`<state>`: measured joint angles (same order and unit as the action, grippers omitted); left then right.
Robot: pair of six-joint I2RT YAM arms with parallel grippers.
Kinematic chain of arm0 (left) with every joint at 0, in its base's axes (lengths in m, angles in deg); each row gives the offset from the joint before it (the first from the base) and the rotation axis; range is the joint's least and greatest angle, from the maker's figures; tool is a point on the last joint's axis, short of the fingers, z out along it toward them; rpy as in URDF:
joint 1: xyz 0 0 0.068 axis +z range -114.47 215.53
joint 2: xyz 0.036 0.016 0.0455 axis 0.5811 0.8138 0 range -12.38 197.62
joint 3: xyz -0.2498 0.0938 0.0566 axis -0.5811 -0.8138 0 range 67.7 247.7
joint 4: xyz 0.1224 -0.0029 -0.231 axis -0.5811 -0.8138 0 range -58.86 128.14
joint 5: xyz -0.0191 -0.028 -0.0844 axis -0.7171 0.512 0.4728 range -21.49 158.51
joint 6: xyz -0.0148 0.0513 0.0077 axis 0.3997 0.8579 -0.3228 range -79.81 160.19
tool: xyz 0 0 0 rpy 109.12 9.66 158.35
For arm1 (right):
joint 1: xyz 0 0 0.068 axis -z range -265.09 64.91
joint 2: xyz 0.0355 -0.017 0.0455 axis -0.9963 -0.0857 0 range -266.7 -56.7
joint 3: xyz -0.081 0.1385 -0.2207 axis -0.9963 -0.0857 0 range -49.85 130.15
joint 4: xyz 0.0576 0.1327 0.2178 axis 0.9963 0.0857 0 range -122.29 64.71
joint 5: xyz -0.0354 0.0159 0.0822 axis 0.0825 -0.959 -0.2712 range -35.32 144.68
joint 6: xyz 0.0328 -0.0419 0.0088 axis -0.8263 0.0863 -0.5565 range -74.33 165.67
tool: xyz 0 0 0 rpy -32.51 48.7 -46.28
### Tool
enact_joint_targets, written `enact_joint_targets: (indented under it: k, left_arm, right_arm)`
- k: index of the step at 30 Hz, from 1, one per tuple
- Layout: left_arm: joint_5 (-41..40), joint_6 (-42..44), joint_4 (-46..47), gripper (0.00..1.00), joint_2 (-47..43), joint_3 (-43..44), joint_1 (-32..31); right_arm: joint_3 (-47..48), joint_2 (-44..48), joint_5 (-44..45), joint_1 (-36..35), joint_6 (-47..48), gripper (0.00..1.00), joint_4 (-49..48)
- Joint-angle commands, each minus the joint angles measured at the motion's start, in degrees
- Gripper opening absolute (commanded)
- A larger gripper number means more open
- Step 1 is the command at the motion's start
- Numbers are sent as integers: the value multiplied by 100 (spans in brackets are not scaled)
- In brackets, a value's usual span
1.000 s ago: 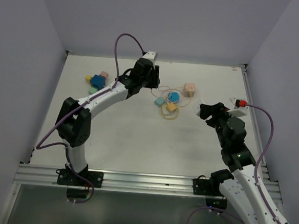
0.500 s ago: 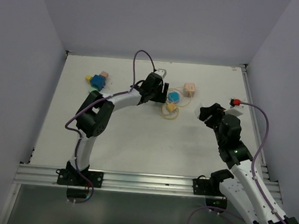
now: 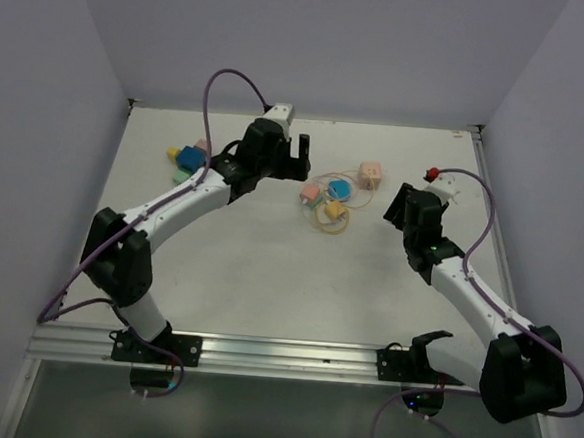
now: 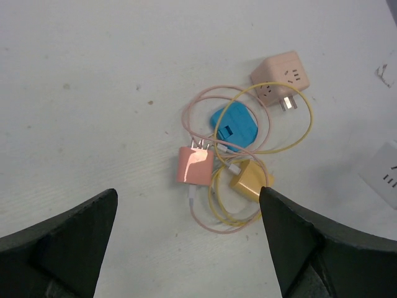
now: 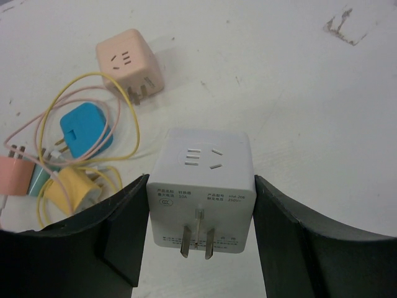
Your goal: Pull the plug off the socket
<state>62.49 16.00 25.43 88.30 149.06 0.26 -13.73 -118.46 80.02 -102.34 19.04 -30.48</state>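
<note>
Right end effector [image 5: 200,181] grasping white socket cube [image 5: 201,158], slots empty, near the charger tangle [image 4: 195,166] | left end effector [image 3: 298,151] released, has backed off that tangle on worktop [image 4: 93,93] | unplugging looks done.

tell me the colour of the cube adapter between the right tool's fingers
White cube adapter, best in right wrist view.

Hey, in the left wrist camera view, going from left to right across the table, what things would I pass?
pink charger → blue charger → pink cube socket → white socket adapter, cut off by the right edge.
</note>
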Motion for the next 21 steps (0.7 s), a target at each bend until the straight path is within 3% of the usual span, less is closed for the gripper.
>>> enact_joint_targets:
  k: [1,5,8,14,17,21]
  left_arm:
    - [-513,168,-583,100,-1049,-401,300]
    - [-785,379,-768,99,-2470,-1392,582]
    - [-1418,799,-839,100,-3454,-2103,696]
    - [-2263,986,-101,100,-5862,-4247,723]
    - [-2710,1003,-65,100,-6533,-4410,714]
    - [-3080,1091,164,100,-6729,-4515,723]
  right_arm:
    - [457,-624,454,82,552,0,-1398]
    - [808,-1520,533,187,913,0,-2034]
    - [1308,-2293,560,293,1256,0,-2438]
    - [2336,-3482,270,521,1871,0,-2720]
    - [2618,-3966,138,609,2153,0,-2896]
    - [2997,-4467,-266,759,2197,0,-2739]
